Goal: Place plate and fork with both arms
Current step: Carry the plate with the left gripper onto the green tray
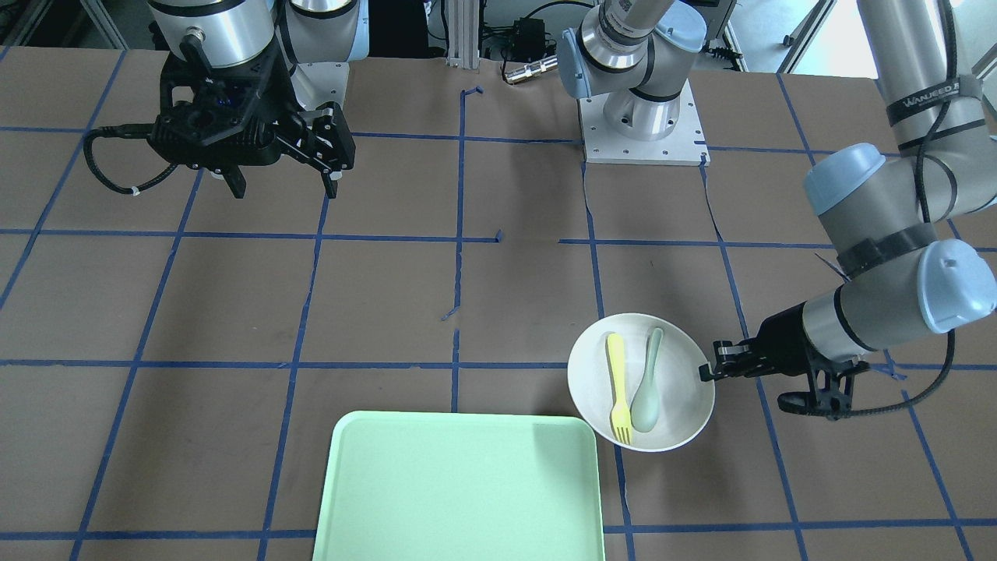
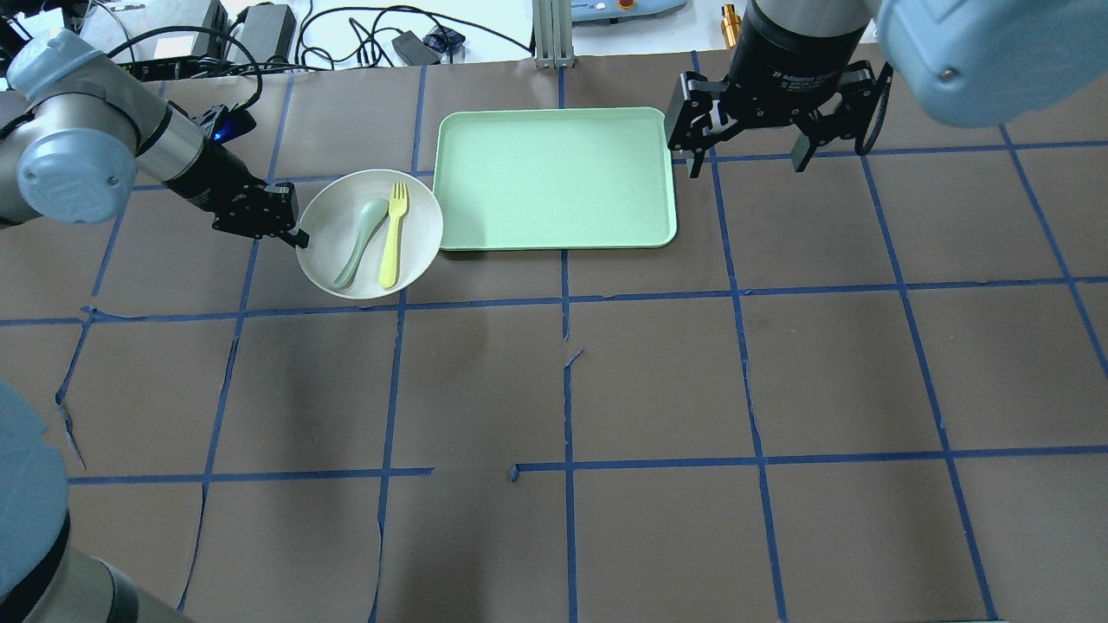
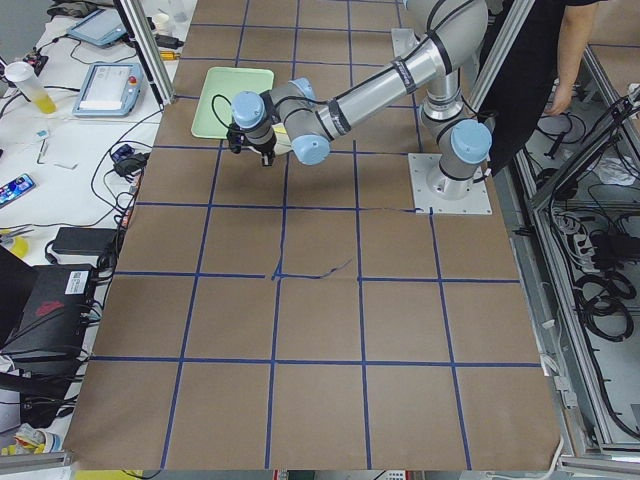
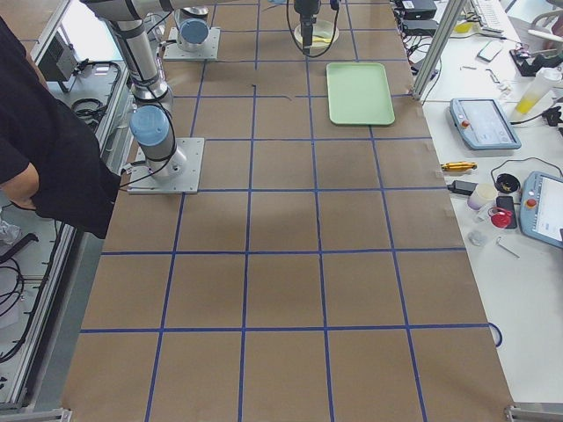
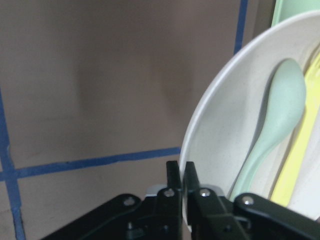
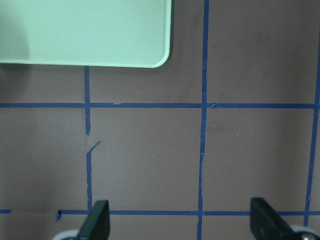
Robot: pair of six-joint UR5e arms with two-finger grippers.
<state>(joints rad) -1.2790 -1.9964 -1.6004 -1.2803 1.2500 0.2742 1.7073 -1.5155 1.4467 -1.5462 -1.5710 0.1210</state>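
The off-white plate (image 2: 421, 234) lies left of the green tray, with the pale-yellow fork (image 2: 392, 238) and a grey-green spoon (image 2: 355, 242) lying side by side in it. My left gripper (image 2: 294, 235) is shut on the plate's left rim. The left wrist view shows its fingers (image 5: 175, 175) pinched together on the rim of the plate (image 5: 215, 135). In the front view the left gripper (image 1: 705, 372) is at the right edge of the plate (image 1: 678, 366), which holds the fork (image 1: 619, 386). My right gripper (image 2: 746, 164) is open and empty, held above the table just right of the tray.
The light-green tray (image 2: 554, 177) lies flat at the far middle of the table, its left edge close to the plate. Its corner shows in the right wrist view (image 6: 85, 30). Blue tape lines grid the brown table. Cables and devices lie beyond the far edge.
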